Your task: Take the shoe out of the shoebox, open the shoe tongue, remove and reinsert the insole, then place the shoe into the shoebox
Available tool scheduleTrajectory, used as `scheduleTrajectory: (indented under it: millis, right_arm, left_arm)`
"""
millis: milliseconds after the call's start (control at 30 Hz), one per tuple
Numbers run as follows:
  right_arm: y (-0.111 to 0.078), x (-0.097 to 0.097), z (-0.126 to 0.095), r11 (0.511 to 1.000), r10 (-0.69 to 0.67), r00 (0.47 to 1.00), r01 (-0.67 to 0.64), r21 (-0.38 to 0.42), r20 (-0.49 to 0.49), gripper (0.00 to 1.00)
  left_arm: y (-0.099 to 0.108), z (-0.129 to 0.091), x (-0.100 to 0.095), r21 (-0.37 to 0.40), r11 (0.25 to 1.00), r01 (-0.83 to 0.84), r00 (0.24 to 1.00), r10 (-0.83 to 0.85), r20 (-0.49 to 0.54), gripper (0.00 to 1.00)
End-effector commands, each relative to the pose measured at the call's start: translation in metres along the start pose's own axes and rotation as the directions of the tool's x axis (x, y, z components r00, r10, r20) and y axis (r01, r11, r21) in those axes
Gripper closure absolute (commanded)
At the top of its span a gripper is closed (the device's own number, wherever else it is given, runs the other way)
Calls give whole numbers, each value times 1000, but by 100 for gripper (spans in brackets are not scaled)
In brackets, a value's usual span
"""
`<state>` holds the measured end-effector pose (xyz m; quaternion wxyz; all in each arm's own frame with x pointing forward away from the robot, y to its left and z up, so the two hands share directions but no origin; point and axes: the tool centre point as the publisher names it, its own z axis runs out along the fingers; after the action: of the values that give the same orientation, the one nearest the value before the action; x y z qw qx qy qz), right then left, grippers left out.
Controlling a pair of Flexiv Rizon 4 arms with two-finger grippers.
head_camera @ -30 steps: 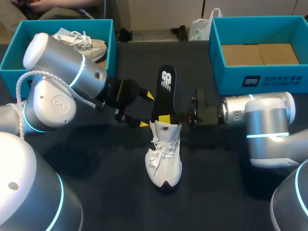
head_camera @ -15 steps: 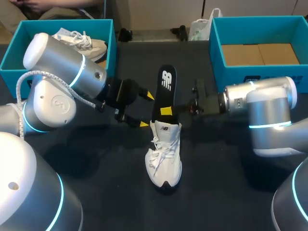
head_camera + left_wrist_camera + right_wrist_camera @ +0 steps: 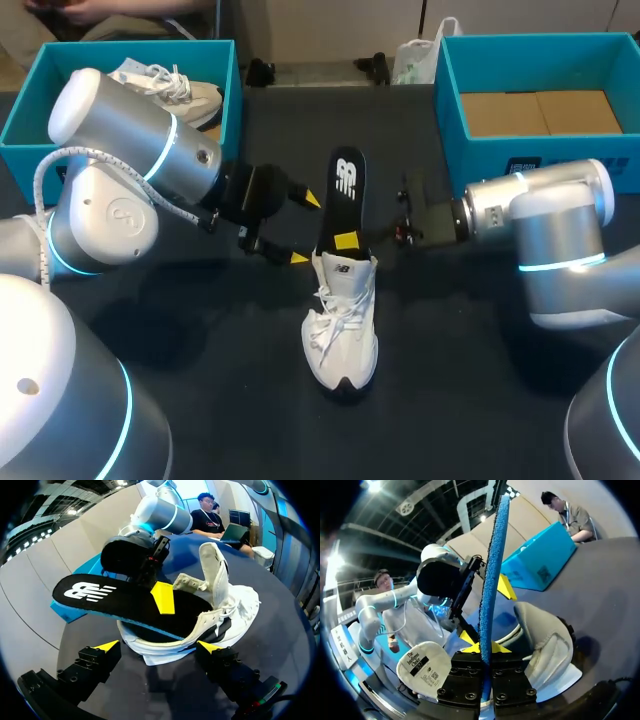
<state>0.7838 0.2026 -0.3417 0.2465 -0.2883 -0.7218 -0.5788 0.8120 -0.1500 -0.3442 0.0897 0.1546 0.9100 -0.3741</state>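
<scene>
Boxes first. The left shoebox (image 3: 231,85), teal, sits at the upper left of the head view, and I can see a second shoe (image 3: 165,84) lying inside it, white with loose laces. The right shoebox (image 3: 482,160), at the upper right, shows only its brown cardboard (image 3: 540,112) floor.

The shoe (image 3: 342,320) stands on the dark table (image 3: 220,340) at centre frame, toe toward the bottom edge, with its tongue (image 3: 215,572) pulled upright. The black insole (image 3: 341,195) slants up out of its opening toward the top of the frame, one end down inside the shoe.

My right gripper (image 3: 346,241) comes in from the right and is clamped on the insole just above the collar, with the yellow tips pinching it from both sides. My left gripper (image 3: 304,228) is spread wide at the heel end, grasping nothing. In the head view its tips sit apart from both shoe and insole.
</scene>
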Motion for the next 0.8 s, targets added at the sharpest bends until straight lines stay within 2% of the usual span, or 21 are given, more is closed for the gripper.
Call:
scheduleTrajectory:
  millis: [33,300,500,567,733,800]
  right_arm:
    - [-13,5,5,1000,18,1000,-17,-8,13,100]
    - [-29,8,11,998,64,998,-64,0,15,100]
    - [-31,8,10,997,75,997,-75,3,25,100]
    - [-27,8,9,998,67,997,-67,3,28,88]
    - [-15,8,6,999,40,998,-41,17,41,82]
    - [-12,8,5,999,32,999,-33,19,42,82]
  left_arm:
    - [-1,1,-1,-5,1000,0,1000,0,-1,0]
    - [-1,1,-1,-5,1000,0,1000,0,-1,0]
    - [-1,1,-1,-5,1000,0,1000,0,-1,0]
    - [-1,1,-1,-5,1000,0,1000,0,-1,0]
    - [-1,1,-1,-5,1000,0,1000,0,-1,0]
    - [-1,1,-1,-5,1000,0,1000,0,-1,0]
